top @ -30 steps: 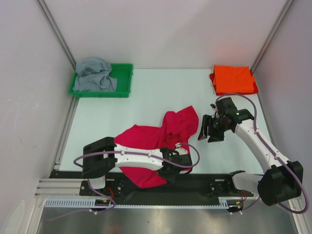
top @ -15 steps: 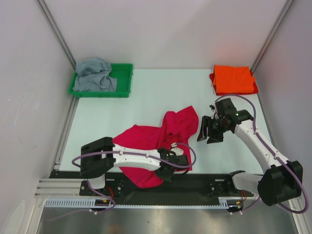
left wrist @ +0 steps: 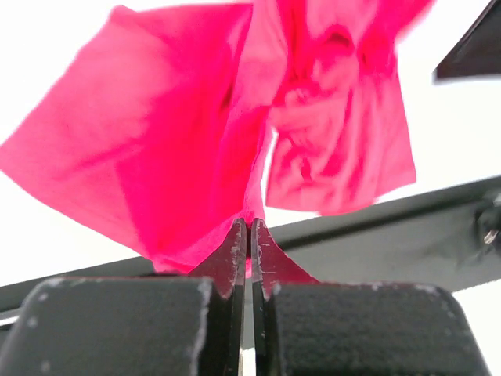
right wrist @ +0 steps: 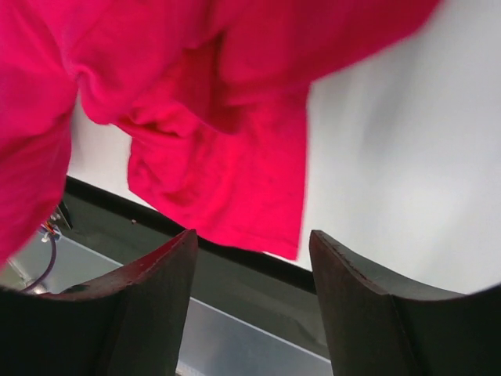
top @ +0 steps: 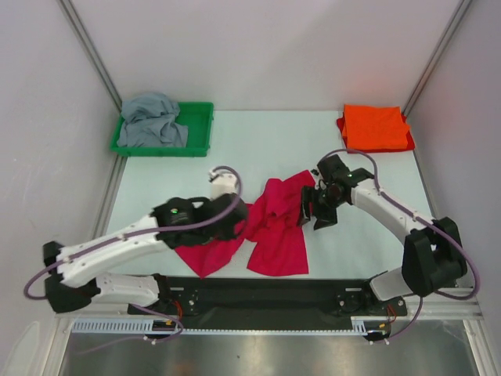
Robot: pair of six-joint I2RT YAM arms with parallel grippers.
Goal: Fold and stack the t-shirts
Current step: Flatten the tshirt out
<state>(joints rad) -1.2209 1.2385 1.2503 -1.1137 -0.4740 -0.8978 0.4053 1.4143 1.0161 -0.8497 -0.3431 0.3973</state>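
I am looking down on the pale table (top: 258,149), where the crimson-pink t-shirt (top: 278,231) is lying rumpled across the near middle, its lower edges reaching close to the black base rail (top: 313,294). The bright orange t-shirt (top: 376,128) is sitting folded flat in the far right corner, well apart from the crimson one. The grey t-shirt (top: 153,121) is lying bunched in the green tray (top: 200,125) at the far left corner, filling its left part. My left gripper (left wrist: 250,235) is pinching the crimson-pink cloth. Its fingers are pressing together with a fold of fabric caught at the tips, and the rest of the shirt is spreading out beyond them. My right gripper (right wrist: 254,235) is hovering at the shirt's right edge with its fingers spread apart and gripping nothing, the crimson cloth showing just past the tips in the wrist view.
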